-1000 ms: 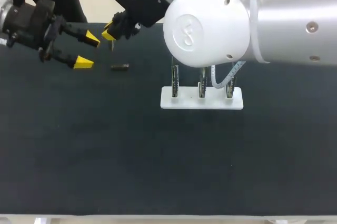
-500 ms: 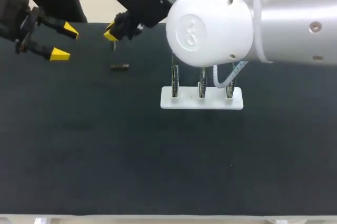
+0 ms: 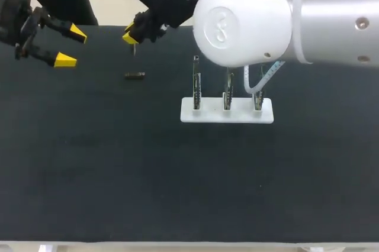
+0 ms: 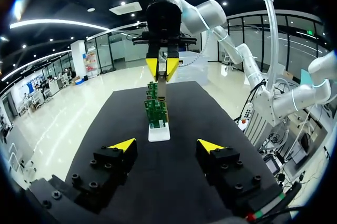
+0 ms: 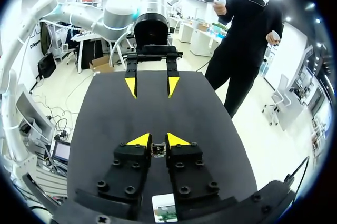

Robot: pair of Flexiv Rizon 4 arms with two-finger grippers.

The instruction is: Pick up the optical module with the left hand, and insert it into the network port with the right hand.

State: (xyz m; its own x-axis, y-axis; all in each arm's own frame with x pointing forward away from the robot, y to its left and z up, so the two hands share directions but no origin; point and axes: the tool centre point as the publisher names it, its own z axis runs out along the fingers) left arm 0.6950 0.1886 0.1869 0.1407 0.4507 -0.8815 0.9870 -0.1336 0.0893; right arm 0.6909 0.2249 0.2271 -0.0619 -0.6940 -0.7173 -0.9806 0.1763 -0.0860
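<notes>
- Black tabletop (image 3: 118,175) lies nearest the robot. Further in stands the white base (image 3: 227,112) with three upright boards (image 3: 196,89). The network port should sit on these, though it is too small to pick out.
- Beyond the base, a small dark bar (image 3: 135,75) lies flat, its long axis running side to side.
- Your right end effector (image 3: 130,33) is clamped narrow on the optical module (image 5: 158,151), which seems to point down from the fingertips. The boards lie to its right and nearer the robot, so this arm is placed for the insertion.
- Your left end effector (image 3: 69,45) hangs spread wide and holds nothing, well apart at the far left.
</notes>
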